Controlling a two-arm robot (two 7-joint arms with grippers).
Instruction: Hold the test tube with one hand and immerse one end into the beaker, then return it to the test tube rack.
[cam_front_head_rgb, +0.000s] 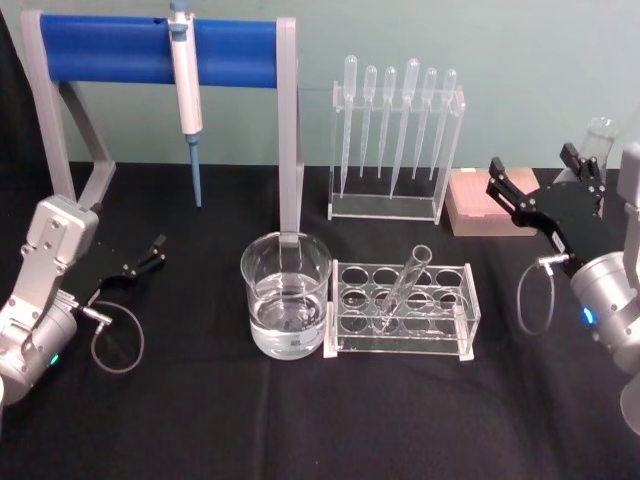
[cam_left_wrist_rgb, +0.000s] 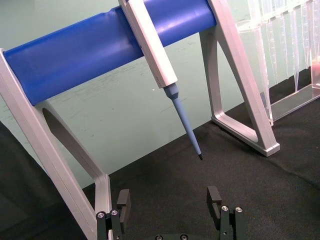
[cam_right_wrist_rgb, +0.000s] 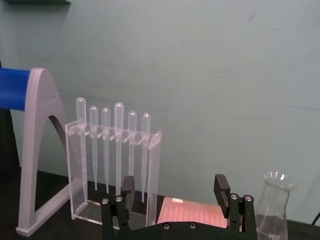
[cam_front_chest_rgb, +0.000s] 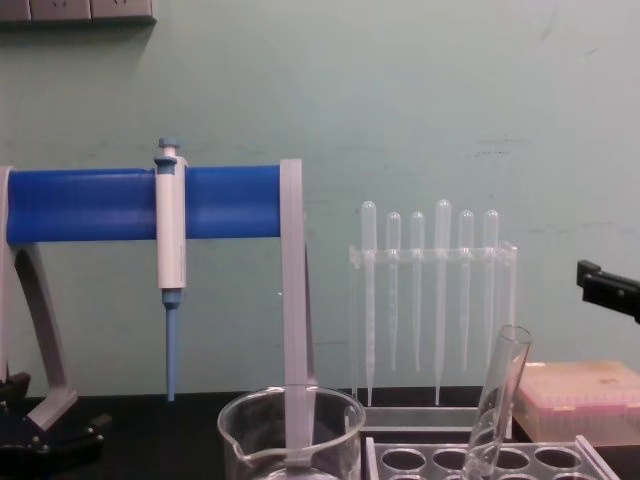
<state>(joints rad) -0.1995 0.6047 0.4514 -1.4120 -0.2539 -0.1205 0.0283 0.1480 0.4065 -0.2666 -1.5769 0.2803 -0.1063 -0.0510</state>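
Test tube (cam_front_head_rgb: 405, 285) leans tilted in the clear rack (cam_front_head_rgb: 402, 310) just beside the beaker (cam_front_head_rgb: 285, 296), which apparently holds water; left gripper (cam_front_head_rgb: 140, 262) and right gripper (cam_front_head_rgb: 535, 180) hover apart, jaws open, empty.

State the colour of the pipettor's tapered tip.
Light blue tapered tip of the white pipettor, clearest in the left wrist view.

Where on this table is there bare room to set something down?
Bare black cloth runs along the front, before the beaker and tube rack, and between the left gripper and the beaker. Crowded behind: pipettor stand, pipette rack, pink box.
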